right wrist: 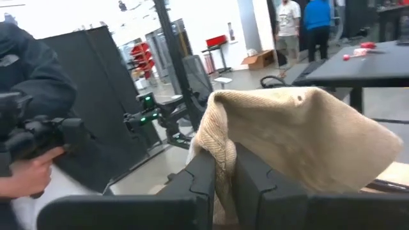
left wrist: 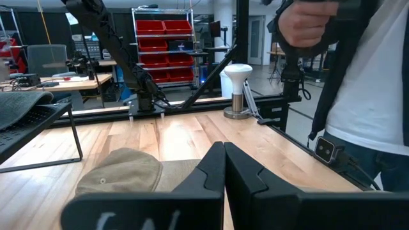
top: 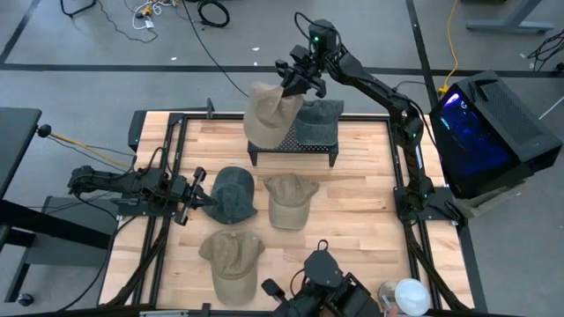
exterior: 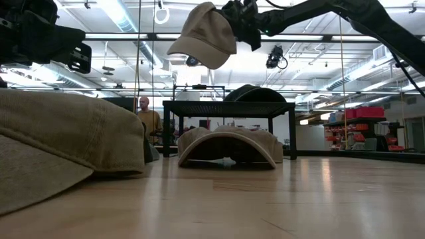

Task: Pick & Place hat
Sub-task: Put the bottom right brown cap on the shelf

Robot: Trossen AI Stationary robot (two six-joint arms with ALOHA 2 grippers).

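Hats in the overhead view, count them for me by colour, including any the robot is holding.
Tan caps: 3, one held up by the right gripper over the black rack, one mid-table, one near the front edge.
Dark grey-green caps: 2, one on the rack, one on the table.
Total: 5 caps.

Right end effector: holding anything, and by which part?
Yes. The right end effector pinches a tan hat by a fold of fabric at its edge, lifted above the rack.
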